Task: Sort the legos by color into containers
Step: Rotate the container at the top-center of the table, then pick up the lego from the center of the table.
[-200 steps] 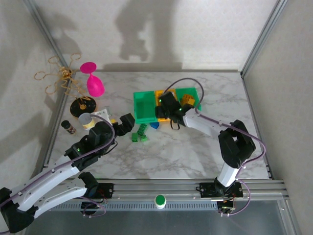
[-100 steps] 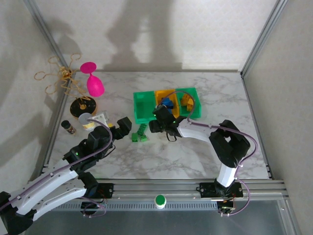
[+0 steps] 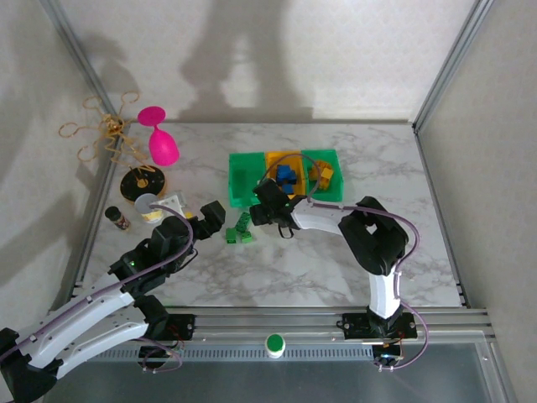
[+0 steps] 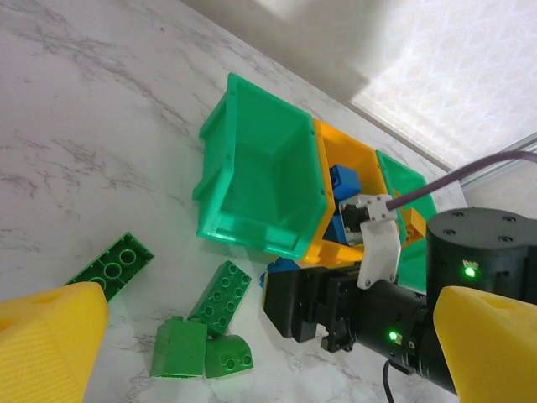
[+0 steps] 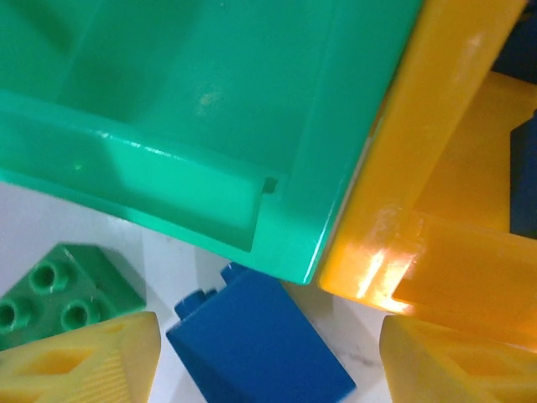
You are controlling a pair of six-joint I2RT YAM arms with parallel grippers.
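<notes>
**Right gripper [image 5: 268, 363], fingers [image 5: 80, 363] spread and unclamped.** They straddle 1 blue brick [image 5: 260, 340] lying on the table [image 5: 159, 252], and a gap shows between the brick and 1 finger.

The brick is judged light, rigid and smooth-walled, so it is likely to squirt out if pinched on a corner. The best hold is across 2 flat opposite walls, with the studs clear of the pads.

- **Left green bin [image 5: 193, 101]:** its front lip stands just beyond the fingertips, and nothing is seen inside.
- **Orange-yellow bin [image 5: 436, 168]:** beyond the fingertips and to one side, holding blue bricks [image 3: 287, 175].
- **Third bin [image 3: 339, 168]:** green, farther along the row, holding orange-yellow pieces [image 3: 322, 175].

**Left gripper [image 3: 210, 215]:** released, with nothing between its fingers [image 4: 50, 344]. 4 green bricks [image 4: 220, 290] lie on the table just ahead of them.
</notes>
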